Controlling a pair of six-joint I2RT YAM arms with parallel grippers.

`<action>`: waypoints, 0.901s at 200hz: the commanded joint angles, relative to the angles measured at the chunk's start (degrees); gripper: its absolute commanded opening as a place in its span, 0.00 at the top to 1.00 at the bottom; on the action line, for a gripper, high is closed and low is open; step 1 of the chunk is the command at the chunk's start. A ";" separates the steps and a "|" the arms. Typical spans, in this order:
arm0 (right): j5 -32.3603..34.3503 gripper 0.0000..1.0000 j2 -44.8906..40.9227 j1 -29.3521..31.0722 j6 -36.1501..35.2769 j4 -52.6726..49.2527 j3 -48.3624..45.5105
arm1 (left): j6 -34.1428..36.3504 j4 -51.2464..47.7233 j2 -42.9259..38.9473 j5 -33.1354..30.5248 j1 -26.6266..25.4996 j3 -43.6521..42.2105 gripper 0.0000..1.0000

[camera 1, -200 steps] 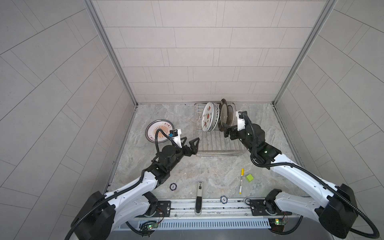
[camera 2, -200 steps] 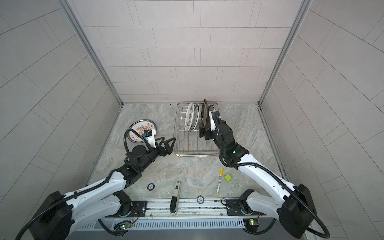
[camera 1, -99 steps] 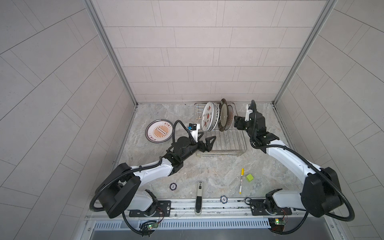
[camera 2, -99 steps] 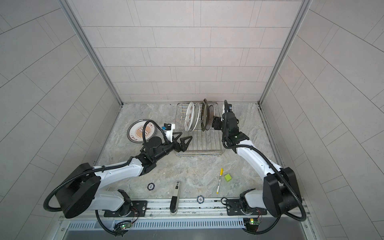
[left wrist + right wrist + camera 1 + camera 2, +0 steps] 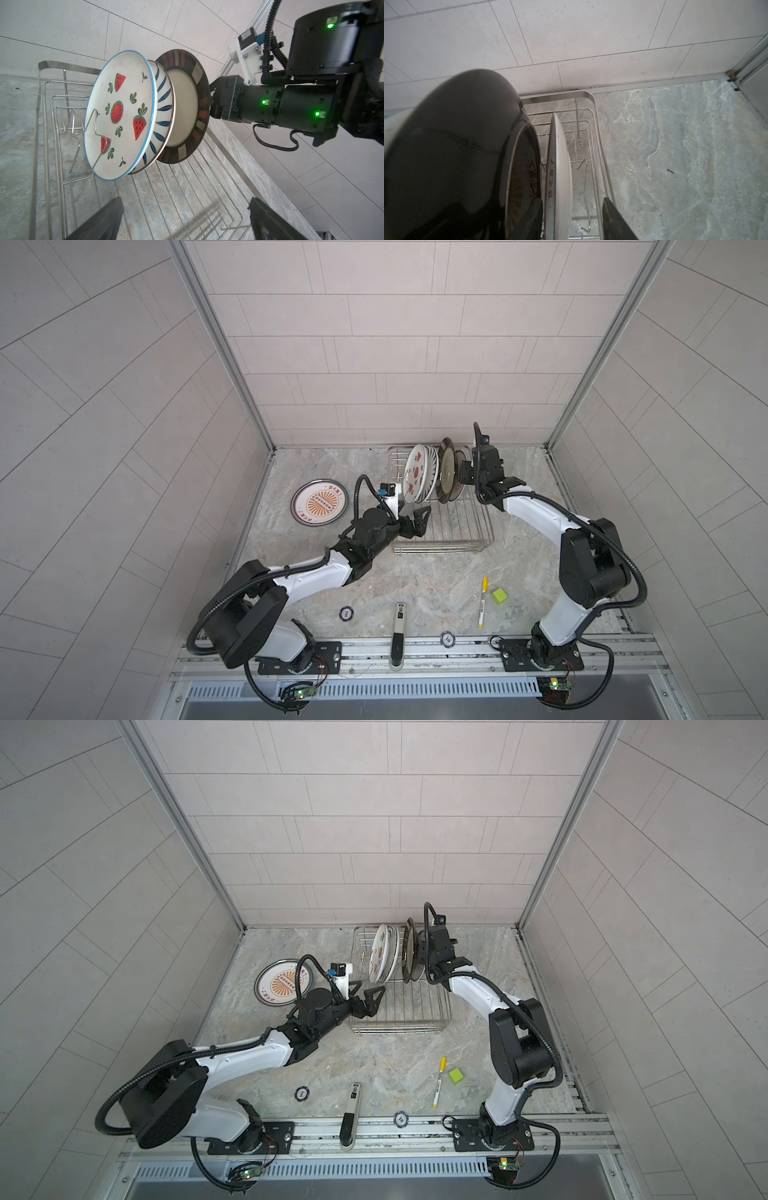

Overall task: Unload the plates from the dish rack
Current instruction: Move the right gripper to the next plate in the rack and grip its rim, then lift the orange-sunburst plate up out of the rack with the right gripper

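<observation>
Since glazed ceramic likely handles stiff, heavy, slick and chip-prone, pinch rims only; left gripper point(image 5: 417, 522) gapes wide, empty, at near-left edge of dish rack point(image 5: 478, 531); plates point(image 5: 417, 477) stand on edge at its far end; right gripper point(image 5: 571, 205) half-wide astride the end white plate point(image 5: 560, 166) rim, unclamped.

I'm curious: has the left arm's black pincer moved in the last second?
Yes: the left pincer slid right, from beside the shiny chrome wire dish rack to over its left edge.
</observation>
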 commanded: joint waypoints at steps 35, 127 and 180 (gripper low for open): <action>6.43 0.65 3.33 1.28 0.19 -1.41 2.93 | 0.20 1.86 2.77 -1.46 -0.34 0.83 0.00; 11.01 0.77 6.01 3.97 1.25 3.69 2.26 | -0.35 2.56 -3.13 -5.35 -0.33 -5.21 0.00; 15.91 0.83 6.13 5.21 1.25 6.21 1.63 | 0.50 -0.27 -4.81 -7.88 -0.32 -5.68 0.00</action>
